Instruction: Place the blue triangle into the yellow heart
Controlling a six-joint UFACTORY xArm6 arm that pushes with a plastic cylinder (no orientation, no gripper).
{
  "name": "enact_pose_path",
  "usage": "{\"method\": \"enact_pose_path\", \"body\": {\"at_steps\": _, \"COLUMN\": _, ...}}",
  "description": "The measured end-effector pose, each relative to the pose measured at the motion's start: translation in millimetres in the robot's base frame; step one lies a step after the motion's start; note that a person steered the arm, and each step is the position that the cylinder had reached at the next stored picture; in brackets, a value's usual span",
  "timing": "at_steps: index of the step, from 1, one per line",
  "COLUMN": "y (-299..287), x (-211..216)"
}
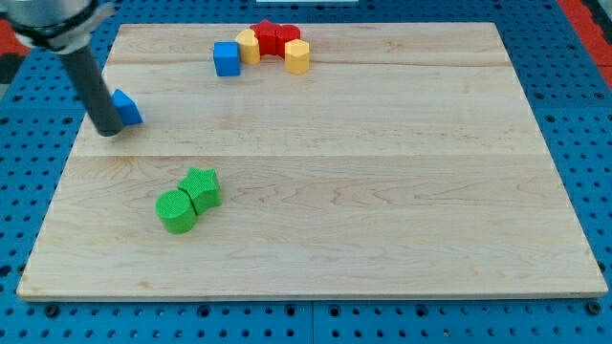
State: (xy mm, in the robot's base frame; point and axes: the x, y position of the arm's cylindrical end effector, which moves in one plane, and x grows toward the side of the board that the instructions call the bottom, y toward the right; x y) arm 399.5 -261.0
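Note:
The blue triangle (pixel 127 107) lies near the board's left edge, in the upper left of the view. My tip (pixel 107 131) rests on the board right at the triangle's left side, touching or nearly touching it. The yellow heart (pixel 248 45) sits at the view's top centre, in a cluster with other blocks, far up and to the right of the triangle.
A blue cube (pixel 227 59) stands left of the yellow heart. A red star (pixel 265 36), a red block (pixel 286 39) and a yellow hexagon (pixel 297 56) adjoin its right. A green star (pixel 202 186) and green cylinder (pixel 176 211) sit lower left. The wooden board (pixel 382 191) lies on blue pegboard.

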Motion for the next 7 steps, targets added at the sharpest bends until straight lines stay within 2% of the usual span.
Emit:
{"method": "enact_pose_path", "body": {"at_steps": 1, "y": -10.3, "x": -19.3}}
{"method": "enact_pose_path", "body": {"at_steps": 3, "y": 71.3, "x": -74.9}}
{"method": "enact_pose_path", "body": {"at_steps": 4, "y": 131.3, "x": -76.2}}
{"method": "enact_pose_path", "body": {"at_steps": 6, "y": 152.5, "x": -56.2}}
{"method": "enact_pose_path", "body": {"at_steps": 7, "y": 166.9, "x": -59.1}}
